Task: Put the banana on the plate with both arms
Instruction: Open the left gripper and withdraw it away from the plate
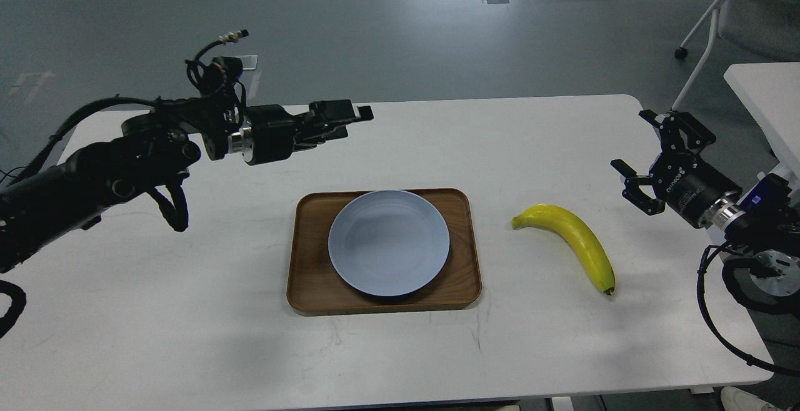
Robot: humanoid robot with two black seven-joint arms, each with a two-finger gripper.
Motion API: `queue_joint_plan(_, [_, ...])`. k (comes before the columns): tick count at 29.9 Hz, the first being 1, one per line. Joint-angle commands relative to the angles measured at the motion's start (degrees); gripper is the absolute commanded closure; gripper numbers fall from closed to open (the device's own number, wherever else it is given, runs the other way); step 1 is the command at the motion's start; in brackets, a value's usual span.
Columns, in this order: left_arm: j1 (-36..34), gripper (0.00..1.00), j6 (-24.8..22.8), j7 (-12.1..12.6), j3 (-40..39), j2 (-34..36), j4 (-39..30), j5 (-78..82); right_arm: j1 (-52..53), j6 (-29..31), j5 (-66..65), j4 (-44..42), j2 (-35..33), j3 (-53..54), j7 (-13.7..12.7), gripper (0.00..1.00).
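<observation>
My right gripper (639, 155) hangs with its fingers spread apart and nothing between them, up off the table and to the right of the banana (569, 241), near it but not touching. The banana lies flat on the white table (187, 311), just right of the wooden tray (306, 286). The plate (389, 250) sits bare on that tray. My left gripper (350, 114) hovers beyond the tray's far-left corner; its fingers are wide open, holding nothing. By my reading nothing is done yet: grasp, carry and placement all remain.
</observation>
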Motion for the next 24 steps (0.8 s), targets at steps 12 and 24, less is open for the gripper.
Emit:
queue_joint_plan(12, [25.4, 0.02, -0.7, 0.0, -26.1, 7.3, -1.0, -19.6, 0.4, 0.0, -8.1, 5.5, -4.7, -1.5, 0.0, 0.01])
queue_joint_plan(24, [26.1, 0.02, -0.7, 0.0, -27.1, 8.2, -1.0, -19.6, 16.7, 0.0, -41.6, 16.9, -18.5, -6.0, 0.0, 0.01])
